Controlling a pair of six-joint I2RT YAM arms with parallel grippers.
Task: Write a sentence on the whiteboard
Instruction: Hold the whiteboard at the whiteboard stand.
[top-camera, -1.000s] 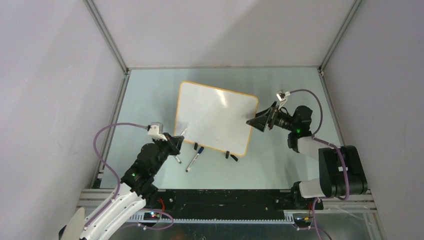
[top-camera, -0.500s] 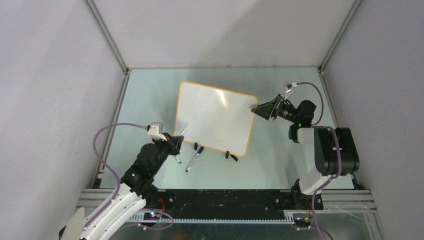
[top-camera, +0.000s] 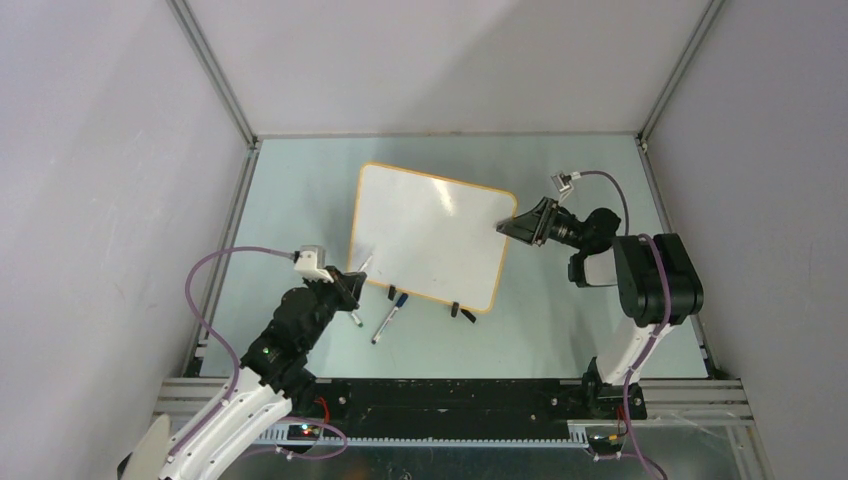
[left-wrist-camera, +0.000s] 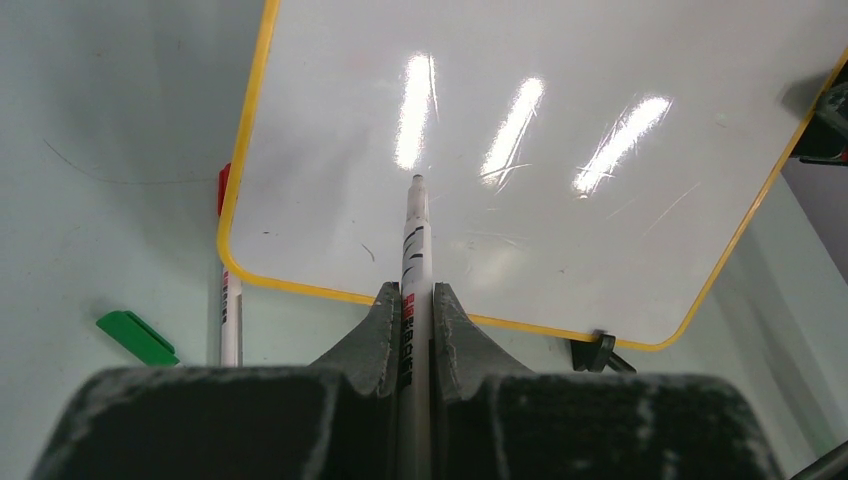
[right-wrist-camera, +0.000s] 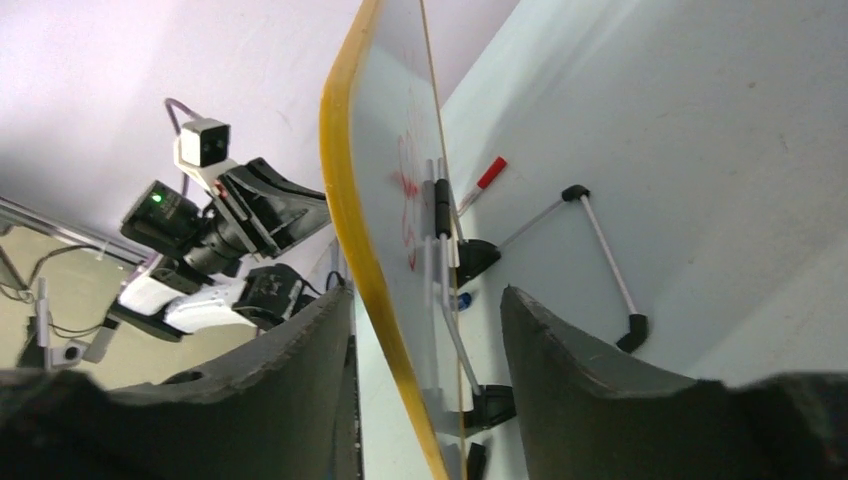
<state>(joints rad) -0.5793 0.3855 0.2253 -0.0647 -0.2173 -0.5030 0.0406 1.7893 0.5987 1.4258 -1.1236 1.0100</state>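
The whiteboard (top-camera: 430, 235) stands tilted mid-table, white and yellow-rimmed. The sentence is not in view: the board's face (left-wrist-camera: 560, 100) shows only glare and a tiny dark tick. My left gripper (top-camera: 350, 283) sits at the board's lower left corner, shut on a white marker (left-wrist-camera: 414, 240) whose tip points at the face just above the bottom rim. My right gripper (top-camera: 507, 228) is at the board's right edge. Its jaws stand open, straddling the yellow rim (right-wrist-camera: 350, 200) with gaps showing on both sides (right-wrist-camera: 428, 292).
A blue-tipped marker (top-camera: 388, 318) lies on the table below the board, near a black clip foot (top-camera: 462, 313). A red-capped marker (left-wrist-camera: 230, 310) and a green cap (left-wrist-camera: 137, 337) lie left of the board. A stand leg (right-wrist-camera: 605, 250) props the back. Enclosure walls surround the table.
The right gripper shifted up along the board's right edge, its arm folding in closer, and its jaws narrowed around the rim. The left gripper and its marker stayed still.
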